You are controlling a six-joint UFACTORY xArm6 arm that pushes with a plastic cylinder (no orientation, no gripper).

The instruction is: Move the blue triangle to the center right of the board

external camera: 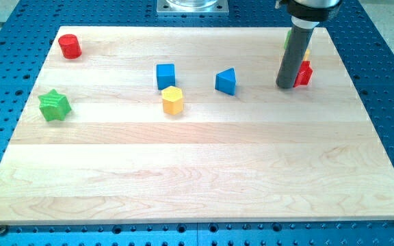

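Observation:
The blue triangle (227, 81) lies on the wooden board (197, 171) a little right of the middle, in the upper part. My tip (285, 86) rests on the board to the triangle's right, about a block's width or two away from it. The rod rises dark and straight from there to the view's top. A red block (304, 73) sits right against the rod's right side, partly hidden by it.
A blue cube (165, 75) and a yellow hexagon (172, 100) lie left of the triangle. A green star (54, 104) is at the left edge, a red cylinder (70, 46) at the top left. Green and yellow bits (307, 51) peek from behind the rod.

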